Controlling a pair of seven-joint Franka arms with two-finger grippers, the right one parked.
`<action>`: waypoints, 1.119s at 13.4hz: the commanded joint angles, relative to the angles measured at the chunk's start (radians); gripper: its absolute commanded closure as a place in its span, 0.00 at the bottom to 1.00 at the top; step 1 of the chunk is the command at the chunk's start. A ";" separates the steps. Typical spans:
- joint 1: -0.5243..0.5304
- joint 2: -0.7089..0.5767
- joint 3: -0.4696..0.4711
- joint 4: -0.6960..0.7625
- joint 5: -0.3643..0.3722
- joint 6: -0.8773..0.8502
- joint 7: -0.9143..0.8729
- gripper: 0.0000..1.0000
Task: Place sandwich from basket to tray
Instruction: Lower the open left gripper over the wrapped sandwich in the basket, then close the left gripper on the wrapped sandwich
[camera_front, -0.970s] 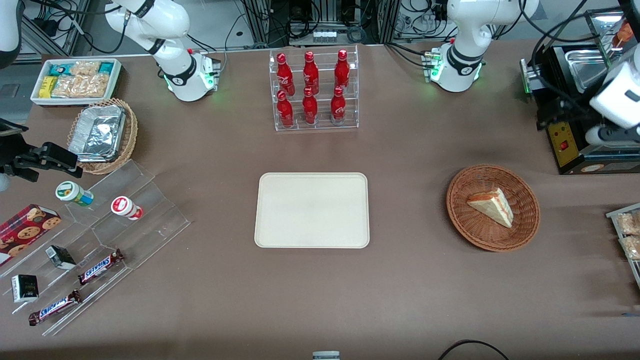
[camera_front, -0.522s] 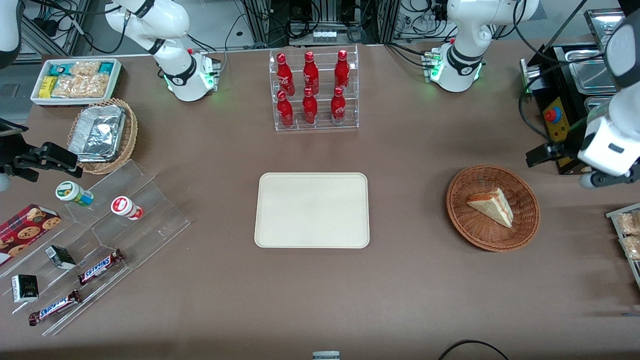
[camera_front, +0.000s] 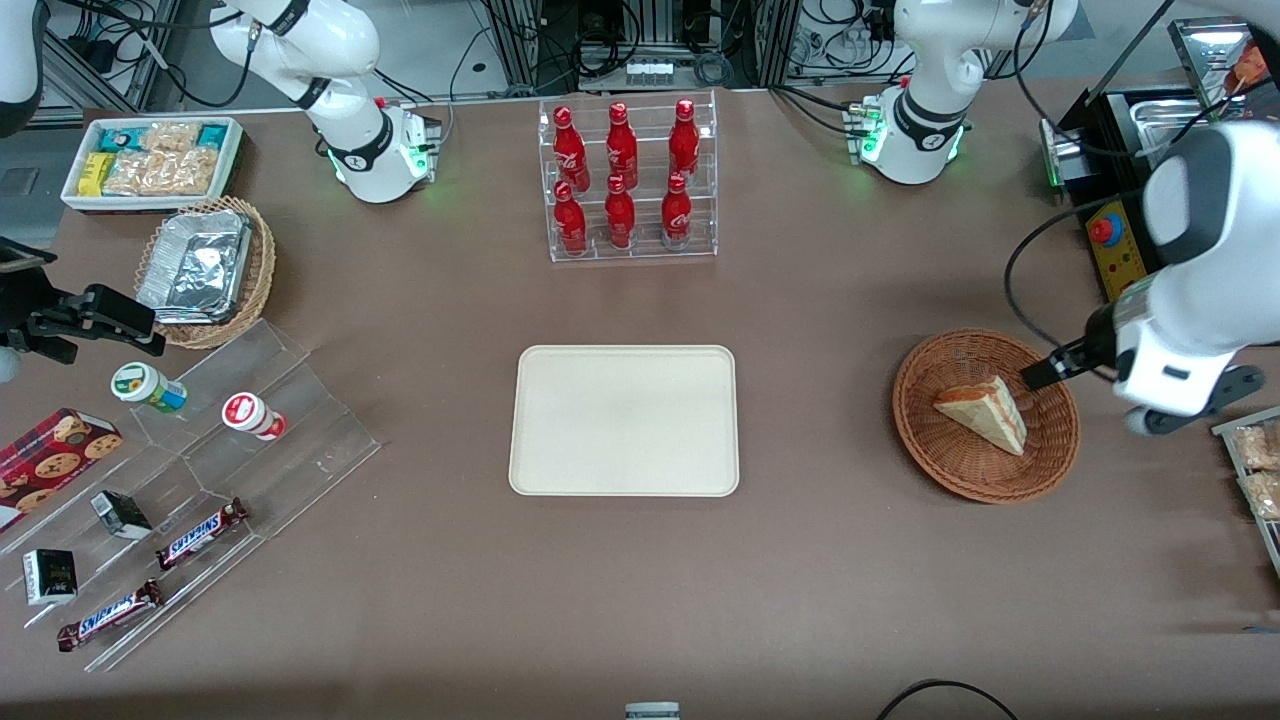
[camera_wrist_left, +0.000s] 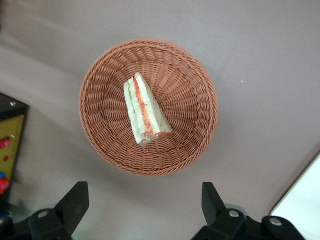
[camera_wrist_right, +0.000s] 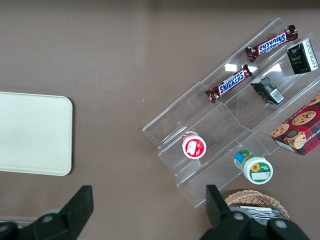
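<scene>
The sandwich (camera_front: 985, 412) (camera_wrist_left: 145, 111), a pale wedge with an orange and green cut edge, lies on its side in the reddish-brown wicker basket (camera_front: 920, 420) (camera_wrist_left: 200, 135) toward the working arm's end of the table. My gripper (camera_front: 1048, 370) (camera_wrist_left: 142, 205) hangs above the basket's rim on the side toward the working arm's end. It is open wide, with nothing between its fingers, and only bare table shows between them in the left wrist view. The cream tray (camera_front: 625, 420) (camera_wrist_left: 305, 207) sits flat mid-table and holds nothing.
A clear rack of red bottles (camera_front: 628, 180) stands farther from the camera than the tray. A black box with a red button (camera_front: 1115, 250) sits close to the basket. Snack packets (camera_front: 1255, 470) lie at the table's edge beside the basket. An acrylic snack stand (camera_front: 200, 470) is at the parked arm's end.
The left arm has swung down from beside the black box toward the basket. The gripper now reaches over the basket's rim. The sandwich has not moved.
</scene>
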 joint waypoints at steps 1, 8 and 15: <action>-0.026 0.019 0.000 -0.035 0.002 0.048 -0.105 0.00; -0.010 -0.085 0.043 -0.297 -0.005 0.297 -0.243 0.00; -0.013 -0.132 0.103 -0.499 -0.036 0.548 -0.324 0.00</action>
